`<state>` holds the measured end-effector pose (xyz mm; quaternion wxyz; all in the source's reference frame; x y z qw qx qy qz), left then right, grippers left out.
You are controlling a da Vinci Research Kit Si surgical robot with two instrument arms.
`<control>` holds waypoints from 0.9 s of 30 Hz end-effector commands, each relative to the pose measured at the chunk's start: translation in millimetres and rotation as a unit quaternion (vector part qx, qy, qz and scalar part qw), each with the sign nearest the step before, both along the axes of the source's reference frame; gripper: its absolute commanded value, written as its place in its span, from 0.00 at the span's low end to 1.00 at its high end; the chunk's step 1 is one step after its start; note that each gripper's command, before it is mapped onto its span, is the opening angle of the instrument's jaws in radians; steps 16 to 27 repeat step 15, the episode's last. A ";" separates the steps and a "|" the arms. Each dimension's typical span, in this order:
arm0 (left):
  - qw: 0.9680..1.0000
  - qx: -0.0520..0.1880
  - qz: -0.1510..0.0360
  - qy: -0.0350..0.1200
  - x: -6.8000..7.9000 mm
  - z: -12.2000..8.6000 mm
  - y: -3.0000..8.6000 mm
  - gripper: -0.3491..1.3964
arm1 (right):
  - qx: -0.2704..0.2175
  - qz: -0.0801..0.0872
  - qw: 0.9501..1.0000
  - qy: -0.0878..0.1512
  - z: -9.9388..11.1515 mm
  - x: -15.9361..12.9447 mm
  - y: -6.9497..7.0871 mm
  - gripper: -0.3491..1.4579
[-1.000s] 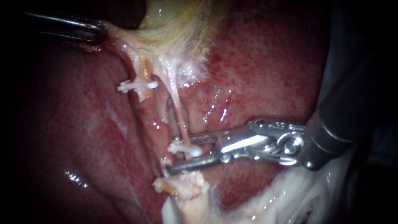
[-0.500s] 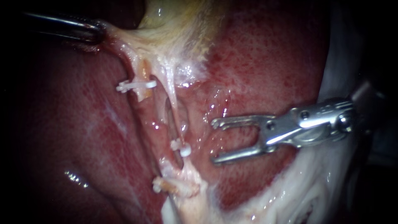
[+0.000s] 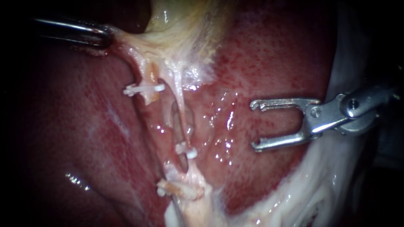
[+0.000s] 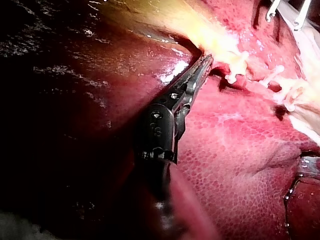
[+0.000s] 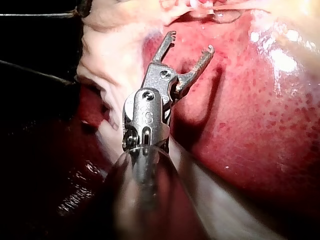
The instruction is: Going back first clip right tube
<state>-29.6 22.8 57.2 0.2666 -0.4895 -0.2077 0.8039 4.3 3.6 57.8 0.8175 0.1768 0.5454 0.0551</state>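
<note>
- My right instrument (image 3: 253,125) comes in from the right. Its two jaws are spread wide with nothing between them, so it is released and holds nothing.
- Those jaws hang over the wet red liver (image 3: 273,54), in front of the white tissue along the liver's right edge.
- The white clip (image 3: 186,150) sits across the lower end of the right tube (image 3: 180,105), just above the frayed pale tissue at the liver's lower edge. It is well apart from my open jaws, which point toward it.
- A second white clip (image 3: 143,88) crosses the left tube (image 3: 135,71) higher up, nearer the gallbladder (image 3: 168,21).
- My left instrument (image 3: 103,37) is at the upper left with its jaws clenched on the gallbladder's pale edge. The tissue runs taut from the tip toward both tubes.
- In the left wrist view those jaws lie together, with their tip buried in the pale tissue.
</note>
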 end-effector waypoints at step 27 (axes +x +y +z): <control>1.000 0.012 0.010 0.001 -1.2 1.9 -0.3 0.00 | 0.003 -0.006 1.000 0.002 -0.3 -0.1 -0.2 0.47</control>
